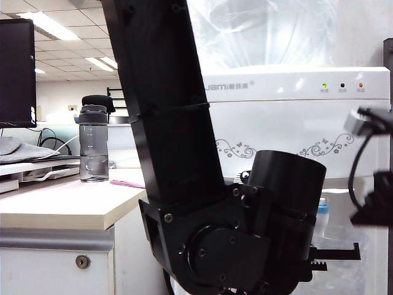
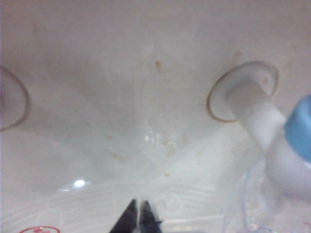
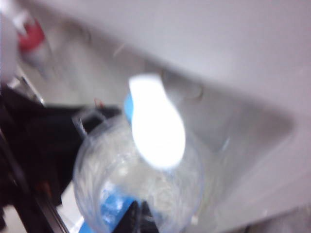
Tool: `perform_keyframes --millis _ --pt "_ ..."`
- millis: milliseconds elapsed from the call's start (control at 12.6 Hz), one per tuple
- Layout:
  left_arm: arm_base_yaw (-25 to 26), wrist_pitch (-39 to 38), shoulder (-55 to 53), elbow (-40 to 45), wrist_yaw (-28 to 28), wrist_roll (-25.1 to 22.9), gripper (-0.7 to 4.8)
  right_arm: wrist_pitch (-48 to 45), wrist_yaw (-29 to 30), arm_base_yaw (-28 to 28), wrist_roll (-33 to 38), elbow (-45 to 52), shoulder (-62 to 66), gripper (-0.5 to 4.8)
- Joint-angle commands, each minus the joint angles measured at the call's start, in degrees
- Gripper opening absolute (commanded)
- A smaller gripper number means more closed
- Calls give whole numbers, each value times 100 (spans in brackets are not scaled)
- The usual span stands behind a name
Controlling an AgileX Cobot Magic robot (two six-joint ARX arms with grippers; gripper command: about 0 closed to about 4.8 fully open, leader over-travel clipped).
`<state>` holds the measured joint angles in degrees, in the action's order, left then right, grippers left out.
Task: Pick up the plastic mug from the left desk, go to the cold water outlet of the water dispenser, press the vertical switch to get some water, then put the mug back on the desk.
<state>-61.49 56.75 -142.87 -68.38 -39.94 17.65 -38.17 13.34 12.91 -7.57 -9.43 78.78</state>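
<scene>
Right wrist view: plastic mug (image 3: 138, 187) upright, mouth facing the vertical switch (image 3: 156, 127).

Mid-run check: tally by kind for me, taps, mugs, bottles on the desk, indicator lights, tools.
Taps: 2, the blue-collared tap and the red-collared tap
Plastic mug: 1
Grey bottle on the desk: 1
Indicator lights: 3
Tools: 2, left tool and right tool, both by the blue-collared tap
Total: 9

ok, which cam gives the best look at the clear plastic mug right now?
Right wrist view: the crinkled clear plastic mug shows from above, whole rim and thin handle, under the white lever, though blurred. Left wrist view catches only a faint clear edge by the blue-collared tap. Exterior view: only faint, to the right of the black arm.
</scene>
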Motion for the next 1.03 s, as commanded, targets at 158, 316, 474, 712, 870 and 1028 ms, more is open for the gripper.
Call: perform_keyframes --millis 158,316,474,712,870,1028 --pt "-9 203 31 -39 -35 35 -5 393 181 4 162 -15 -780 -1" --pt "-9 203 31 -44 -33 37 -5 870 37 4 129 -15 -1471 -1" --pt "-11 203 31 -46 -33 35 -5 857 28 4 131 -15 -1786 -1" --pt "-11 203 31 -57 -33 35 -5 767 24 4 50 -17 -1731 -1" --pt "-11 205 31 -63 -33 35 -5 680 9 2 -13 -17 -1606 -1" --pt "-11 203 31 -63 -33 35 -5 372 7 2 -15 -22 -1379 -1"
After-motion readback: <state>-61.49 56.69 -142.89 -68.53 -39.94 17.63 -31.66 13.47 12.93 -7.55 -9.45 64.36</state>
